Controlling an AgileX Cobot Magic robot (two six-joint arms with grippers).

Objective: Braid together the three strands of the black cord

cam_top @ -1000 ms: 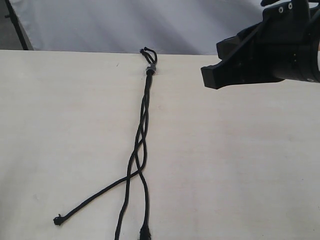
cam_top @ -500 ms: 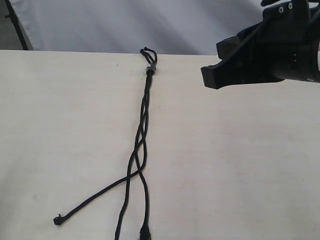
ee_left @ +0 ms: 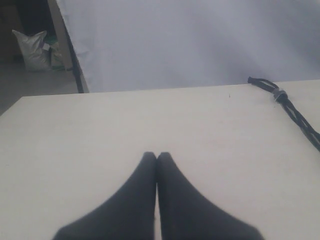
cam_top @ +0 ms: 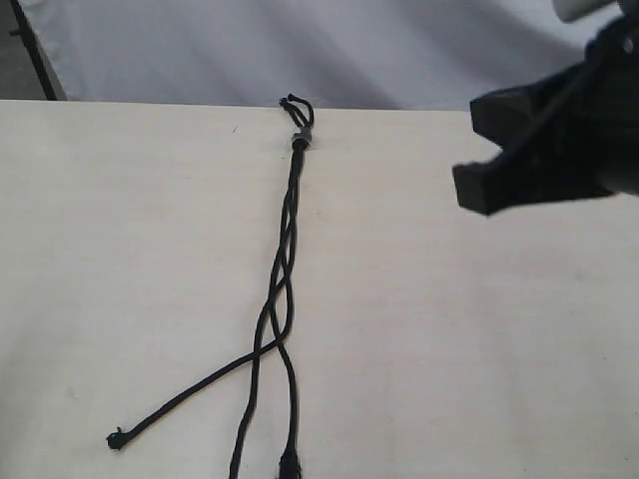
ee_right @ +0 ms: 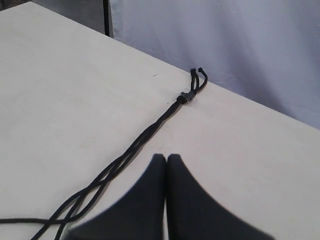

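Note:
The black cord lies lengthwise on the pale table, its grey bead and short loop at the far edge. The three strands are loosely crossed down to about mid-length, then spread apart. One runs left to a knotted tip, one leaves the bottom edge, and one ends at a knot. My right gripper is shut and empty, held high above the table's right side, well away from the cord. My left gripper is shut and empty over bare table, with the bead far off to its side.
The black right arm hangs above the table's far right. A white cloth backdrop stands behind the table's far edge. A dark frame post rises at the back left corner.
The right arm has shifted to the right and slightly down in the exterior view. The cord has not moved.

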